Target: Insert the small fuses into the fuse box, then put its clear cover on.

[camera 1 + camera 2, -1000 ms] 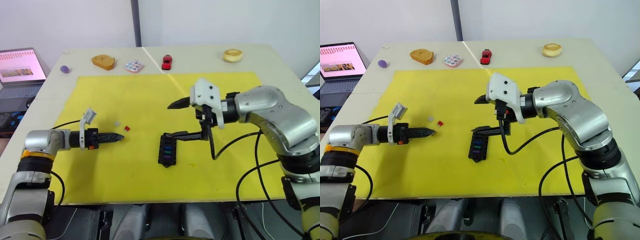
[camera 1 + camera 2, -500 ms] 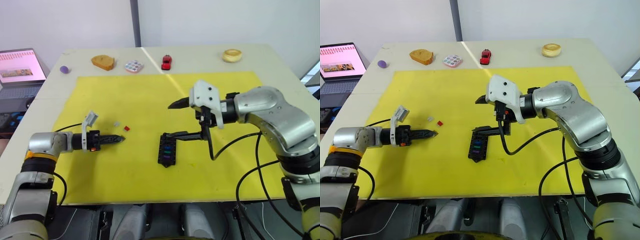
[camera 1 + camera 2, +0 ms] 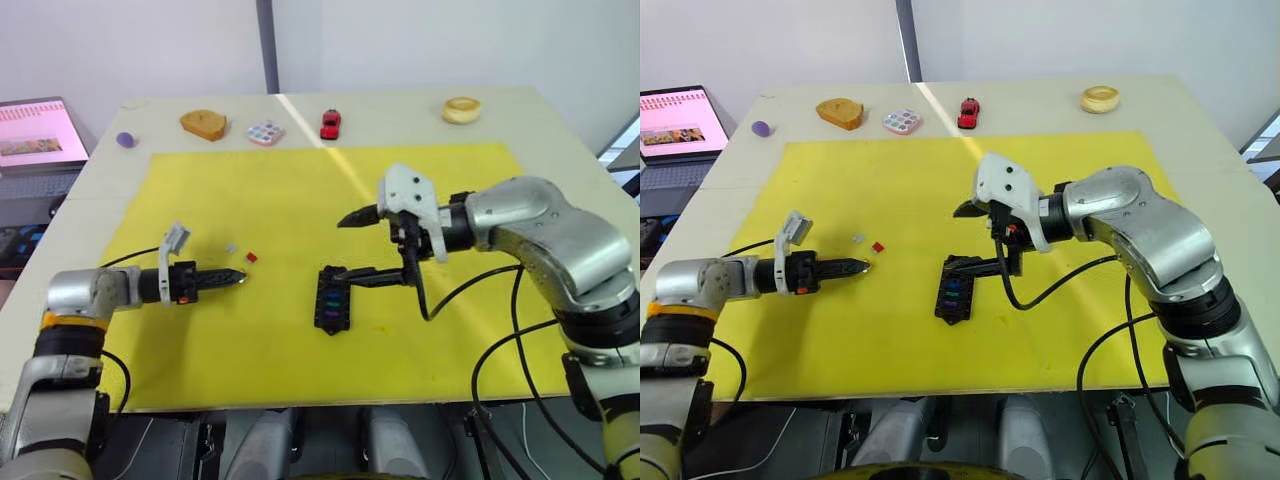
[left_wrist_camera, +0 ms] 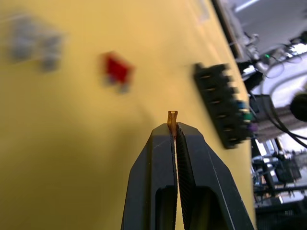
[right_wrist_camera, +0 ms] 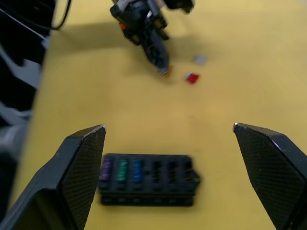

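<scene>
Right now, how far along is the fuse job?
Done: three fuses, purple, green and blue, sit in the fuse box; three slots in that row look empty.
In hand: the left pincer is shut on an amber fuse, short of the box.
Left: the red fuse and grey fuse lie loose on the yellow mat. The right pincer hangs open above the box.

Black fuse box [image 3: 331, 297] lies flat on the yellow mat, purple, green and blue fuses seated at its near end, other slots open; red fuse [image 3: 251, 257] and grey fuse [image 3: 232, 248] lie loose to its left, close together; amber fuse [image 4: 172, 118] sits pinched upright in black fingertips
</scene>
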`<state>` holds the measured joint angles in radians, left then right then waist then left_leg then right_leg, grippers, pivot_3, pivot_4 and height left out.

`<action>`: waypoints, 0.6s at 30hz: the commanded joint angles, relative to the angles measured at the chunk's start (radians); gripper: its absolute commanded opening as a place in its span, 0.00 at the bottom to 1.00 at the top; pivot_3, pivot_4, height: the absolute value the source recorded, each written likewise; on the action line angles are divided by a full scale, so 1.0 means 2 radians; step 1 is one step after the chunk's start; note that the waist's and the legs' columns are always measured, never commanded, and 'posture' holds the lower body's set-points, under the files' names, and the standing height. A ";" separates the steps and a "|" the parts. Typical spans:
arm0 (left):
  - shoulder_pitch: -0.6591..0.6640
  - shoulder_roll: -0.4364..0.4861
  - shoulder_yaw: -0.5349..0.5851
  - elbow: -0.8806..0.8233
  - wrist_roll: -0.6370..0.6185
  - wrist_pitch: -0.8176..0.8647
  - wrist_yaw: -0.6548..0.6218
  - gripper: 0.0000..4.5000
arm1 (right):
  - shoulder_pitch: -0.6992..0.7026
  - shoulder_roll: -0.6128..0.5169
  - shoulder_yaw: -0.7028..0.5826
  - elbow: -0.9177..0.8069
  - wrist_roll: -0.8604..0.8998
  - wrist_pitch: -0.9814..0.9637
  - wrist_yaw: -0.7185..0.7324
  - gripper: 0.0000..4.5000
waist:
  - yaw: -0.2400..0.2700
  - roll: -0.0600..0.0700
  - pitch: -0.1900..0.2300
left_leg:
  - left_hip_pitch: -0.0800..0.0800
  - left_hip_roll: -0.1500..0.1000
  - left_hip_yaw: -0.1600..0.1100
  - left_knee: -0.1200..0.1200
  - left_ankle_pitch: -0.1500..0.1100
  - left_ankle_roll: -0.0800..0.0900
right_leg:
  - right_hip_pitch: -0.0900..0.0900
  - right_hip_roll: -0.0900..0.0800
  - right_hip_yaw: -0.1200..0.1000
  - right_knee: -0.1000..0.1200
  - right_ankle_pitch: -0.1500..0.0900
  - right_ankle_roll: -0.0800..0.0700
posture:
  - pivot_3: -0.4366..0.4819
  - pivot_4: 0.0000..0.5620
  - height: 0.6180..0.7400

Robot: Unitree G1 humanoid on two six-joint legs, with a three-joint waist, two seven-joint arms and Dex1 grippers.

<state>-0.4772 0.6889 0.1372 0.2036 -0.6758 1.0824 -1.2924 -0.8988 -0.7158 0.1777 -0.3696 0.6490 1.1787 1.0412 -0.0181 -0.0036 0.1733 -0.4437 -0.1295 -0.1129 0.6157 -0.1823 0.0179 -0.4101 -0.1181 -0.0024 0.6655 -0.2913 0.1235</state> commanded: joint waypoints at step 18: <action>-0.036 -0.038 0.053 -0.206 -0.212 0.066 0.133 0.00 | -0.088 0.108 -0.113 0.066 0.150 0.218 -0.125 0.51 | 0.001 0.000 0.000 | 0.000 0.000 0.000 0.000 0.000 -0.001 | 0.001 0.000 0.000 0.000 0.000 0.000 | 0.48 0.27 1.00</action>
<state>-0.5422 0.6053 0.2390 -0.1832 -1.0639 1.2171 -1.0317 -1.0423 -0.5056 -0.0169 -0.2314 0.9199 1.6077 0.8042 -0.0152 -0.0044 0.1727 -0.4428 -0.1301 -0.1133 0.6158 -0.1817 0.0169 -0.4087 -0.1179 -0.0027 0.6652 -0.2913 0.1235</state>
